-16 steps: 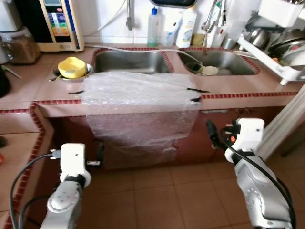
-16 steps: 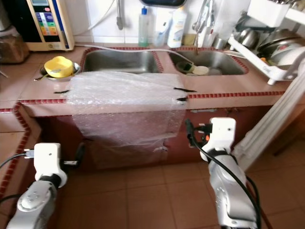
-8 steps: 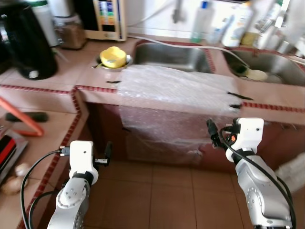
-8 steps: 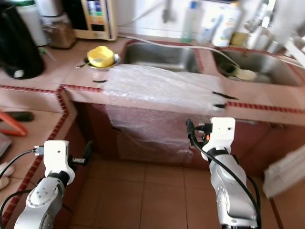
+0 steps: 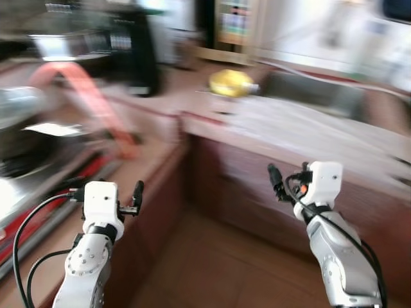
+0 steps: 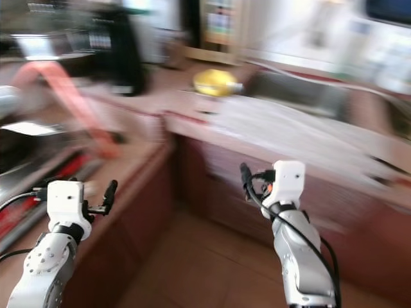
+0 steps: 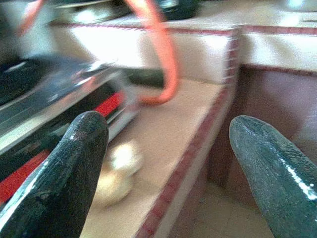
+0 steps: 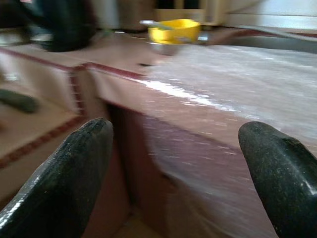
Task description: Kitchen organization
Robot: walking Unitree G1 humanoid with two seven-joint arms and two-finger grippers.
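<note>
Blurrily, the left gripper (image 5: 136, 196) hangs low beside the lower counter (image 7: 163, 134), its fingers (image 7: 74, 163) spread wide and holding nothing; an orange hose (image 5: 90, 96) loops over that counter toward its back edge. Farther along, a yellow bowl (image 5: 231, 82) sits on the upper countertop (image 8: 119, 54) near its front edge, just beside a sheet of bubble wrap (image 8: 237, 84) draped over that edge. The right gripper (image 5: 275, 183) hovers a little above countertop height in front of the cabinet, fingers apart and empty.
</note>
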